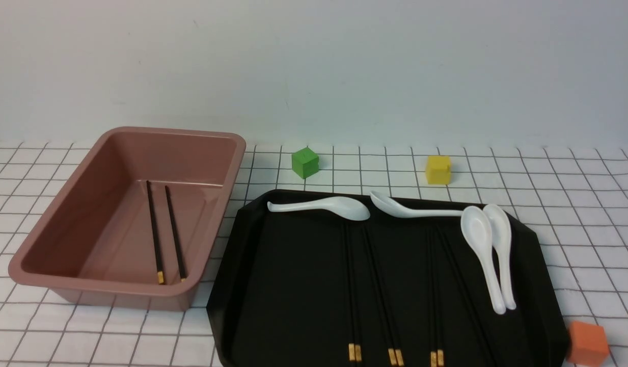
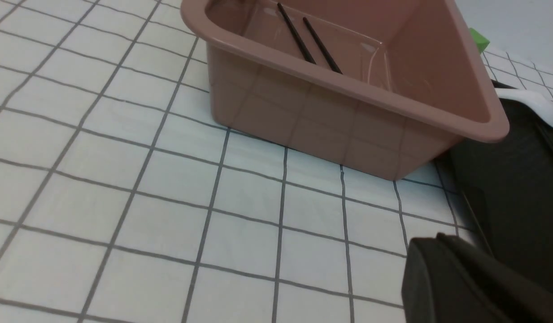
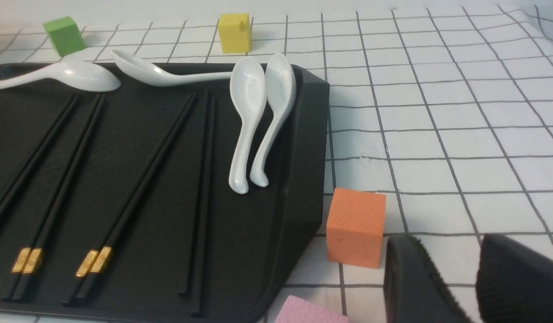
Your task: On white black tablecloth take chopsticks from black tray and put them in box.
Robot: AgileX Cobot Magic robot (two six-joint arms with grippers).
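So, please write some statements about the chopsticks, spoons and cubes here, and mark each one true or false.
1. One pair of chopsticks lies inside the box. True.
2. The black tray holds six white spoons. False: four white spoons lie on it.
3. The green cube stands on the tablecloth, behind the tray. True.
4. The orange cube sits inside the box. False: it stands on the cloth beside the tray.
5. The right gripper holds a spoon. False: it holds nothing.

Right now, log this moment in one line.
box: one chopstick pair inside | black tray: chopsticks and four spoons remain | both fingers empty
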